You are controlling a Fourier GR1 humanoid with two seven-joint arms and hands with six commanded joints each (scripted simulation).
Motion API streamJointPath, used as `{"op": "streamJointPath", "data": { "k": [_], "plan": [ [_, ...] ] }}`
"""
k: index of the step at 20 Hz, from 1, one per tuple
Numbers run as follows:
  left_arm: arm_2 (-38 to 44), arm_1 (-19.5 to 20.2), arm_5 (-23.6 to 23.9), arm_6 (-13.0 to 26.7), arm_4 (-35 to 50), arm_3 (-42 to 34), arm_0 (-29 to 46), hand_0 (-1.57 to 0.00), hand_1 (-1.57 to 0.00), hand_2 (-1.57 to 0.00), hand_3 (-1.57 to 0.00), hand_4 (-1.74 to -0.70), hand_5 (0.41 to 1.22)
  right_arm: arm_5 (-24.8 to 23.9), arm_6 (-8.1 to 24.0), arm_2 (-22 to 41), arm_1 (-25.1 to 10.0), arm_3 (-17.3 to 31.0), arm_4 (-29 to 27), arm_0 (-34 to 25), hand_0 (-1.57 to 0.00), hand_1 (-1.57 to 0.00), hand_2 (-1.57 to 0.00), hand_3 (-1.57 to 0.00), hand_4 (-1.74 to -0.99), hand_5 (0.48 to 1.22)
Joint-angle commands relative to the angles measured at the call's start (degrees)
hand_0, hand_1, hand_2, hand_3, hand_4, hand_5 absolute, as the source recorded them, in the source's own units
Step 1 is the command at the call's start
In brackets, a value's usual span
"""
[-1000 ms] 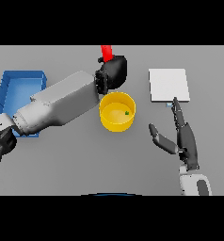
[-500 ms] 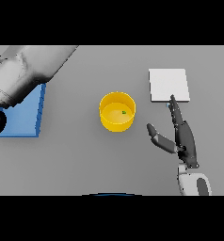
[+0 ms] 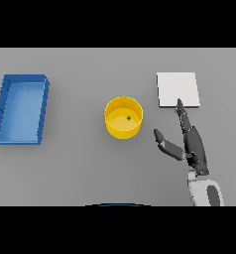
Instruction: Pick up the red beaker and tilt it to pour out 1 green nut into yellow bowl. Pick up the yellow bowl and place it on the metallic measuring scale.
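Note:
The yellow bowl (image 3: 123,117) stands upright at the table's middle with one small green nut (image 3: 128,118) inside it. To its right lies the flat metallic scale (image 3: 177,90). My right hand (image 3: 191,144) rests open over the table just right of the bowl, fingers straight toward the scale's near edge, thumb spread toward the bowl without touching it. The red beaker and my left hand show nowhere in the head view.
A blue tray (image 3: 20,108) sits at the far left, nothing visible inside it.
My left arm, which held the red beaker above the bowl, swept away to the left and has left the view with the beaker. The right hand has edged closer to the bowl.

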Motion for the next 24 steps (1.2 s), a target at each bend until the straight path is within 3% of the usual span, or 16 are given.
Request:
{"op": "streamJointPath", "data": {
  "k": [1, 4, 8, 14, 15, 17, 19, 21, 23, 24],
  "plan": [
    [1.84, 0.62, 1.65, 2.23, 1.92, -0.06, 2.57, -1.57, -1.57, -1.57, -1.55, -1.74, 1.221, 0.21, 0.37, -0.04, -0.35, -0.52, -0.08, -0.33, 0.0, 0.0, 0.0, 0.0, -1.132, 0.614],
    [5.78, 0.71, 8.33, 7.99, 6.71, -2.99, 10.75, -1.57, -1.57, -1.57, -1.56, -1.74, 1.221, 0.51, 0.23, 0.46, -0.23, 0.07, 0.2, -0.17, 0.0, 0.0, 0.0, 0.0, -1.142, 0.628],
    [11.65, 0.34, 12.54, 16.46, 14.04, -10.14, 21.18, -1.57, -1.57, -1.57, -1.57, -1.74, 1.221, 1.28, 0.22, 0.05, -1.04, -0.42, -0.58, 0.08, 0.0, 0.0, 0.0, 0.0, -1.133, 0.655],
    [14.41, -2.88, 17.15, 20.8, 21.52, -29.8, 42.14, -1.57, -1.57, -1.57, -1.57, -1.74, 1.221, 1.37, -1.84, 0.43, -0.86, 0.5, -0.35, 0.56, 0.0, 0.0, 0.0, 0.0, -1.159, 0.677],
    [14.51, -3.57, 17.8, 22.99, 21.94, -32.02, 44.13, -1.57, -1.57, -1.57, -1.57, -1.74, 1.221, 1.3, -1.48, 0.39, -1.15, -0.25, -0.17, 0.42, 0.0, 0.0, 0.0, 0.0, -1.166, 0.676],
    [14.68, -4.26, 18.49, 23.49, 22.94, -36.44, 48.41, -1.57, -1.57, -1.57, -1.57, -1.74, 1.151, 1.58, -0.71, -0.14, -1.31, 0.88, -0.77, 0.38, 0.0, 0.0, 0.0, 0.0, -1.174, 0.676],
    [14.89, -4.78, 19.62, 24.81, 23.43, -39.07, 51.23, -1.57, -1.57, -1.57, -1.57, -1.74, 1.05, 1.62, -1.66, -0.15, -1.4, 0.23, -0.97, 0.41, 0.0, 0.0, 0.0, 0.0, -1.167, 0.675],
    [14.97, -5.72, 20.4, 27.19, 23.79, -40.54, 52.66, -1.57, -1.57, -1.57, -1.57, -1.74, 0.925, 1.4, -0.31, -0.29, -1.22, 0.62, -0.95, -0.11, 0.0, 0.0, 0.0, 0.0, -1.157, 0.671],
    [14.92, -5.37, 18.91, 29.46, 24.5, -43.14, 53.9, -1.57, -1.57, -1.53, -1.53, -1.52, 0.818, 1.59, -0.65, -0.13, -1.03, 0.45, -1.17, 0.09, 0.0, 0.0, 0.0, 0.0, -1.155, 0.67],
    [14.49, -4.64, 15.82, 27.69, 25.7, -44.84, 54.51, -1.47, -1.34, -1.28, -1.32, -1.37, 0.774, 1.33, -0.91, -0.02, -0.93, 0.69, -0.8, 0.36, 0.0, 0.0, 0.0, 0.0, -1.153, 0.67]
  ]
}}
